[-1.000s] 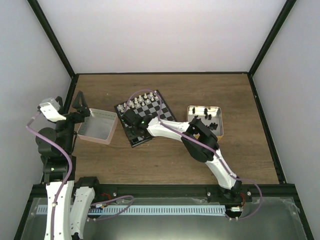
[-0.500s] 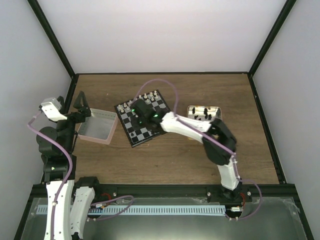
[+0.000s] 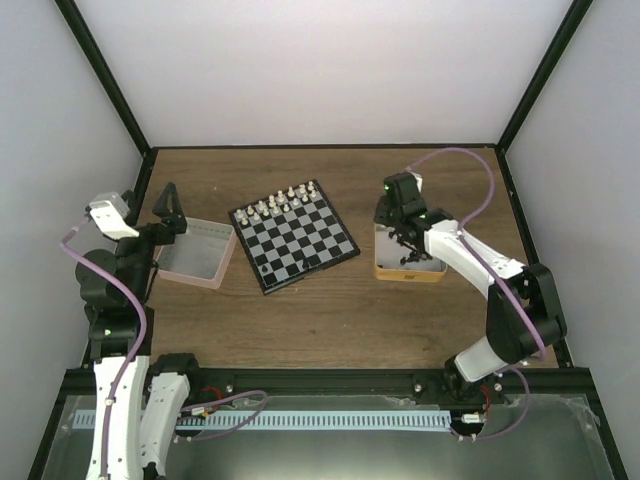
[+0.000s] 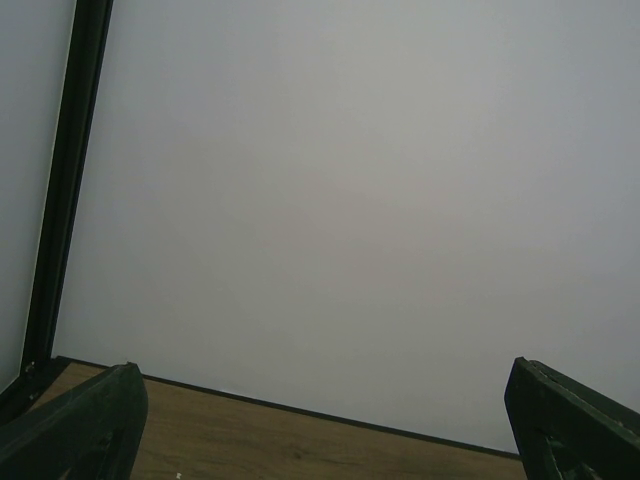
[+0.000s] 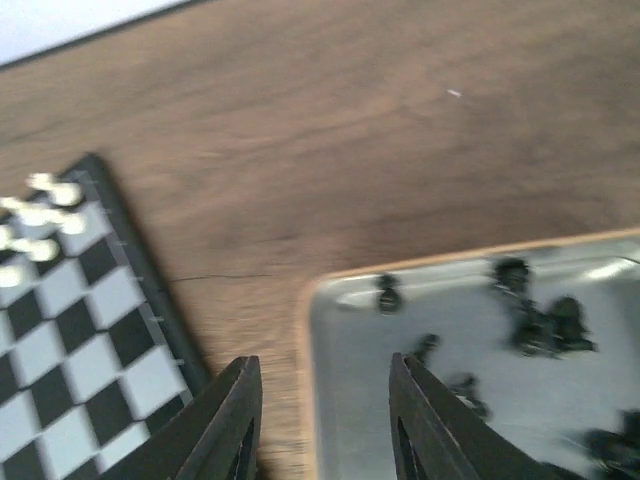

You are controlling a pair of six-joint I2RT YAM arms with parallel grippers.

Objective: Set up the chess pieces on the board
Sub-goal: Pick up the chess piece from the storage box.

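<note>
The right wrist view is blurred, so the black pieces [image 5: 540, 325] in the tin [image 5: 340, 340] run together. The left wrist view gives only wall and a strip of tabletop [image 4: 250, 440].

The right jaws stand partly apart over a tin corner, holding nothing. The left jaws gape wide, empty, beside the tray [image 3: 195, 250].

White pieces [image 3: 280, 203] line the board's [image 3: 300, 240] far edge, and one black piece [image 3: 262, 270] stands near its front corner.

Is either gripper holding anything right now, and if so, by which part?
Nothing is held. The right gripper hangs open and empty over the tin of black pieces; the left gripper is wide open and empty too.
</note>
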